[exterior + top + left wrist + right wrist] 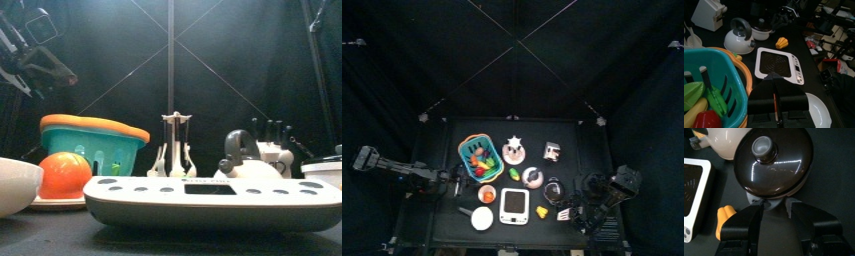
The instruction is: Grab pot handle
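Right gripper (774, 213) spread wide at the pot handle (773, 203), nothing clamped yet.

Both black jaws stand apart, the left one's tip over the short stub that juts from the pot (771, 163) toward the gripper, the right one beside it; whether either jaw touches it cannot be told. Just beyond the jaws sits the pot's dark domed lid with its round knob (763, 146). Off to one side of the jaws lie a small orange piece (725, 220) and the corner of a white cooktop (694, 188); past the pot is a white kettle (724, 143). Left gripper (777, 92) hangs well away, beside a teal basket (714, 80); its jaws are nearly shut.
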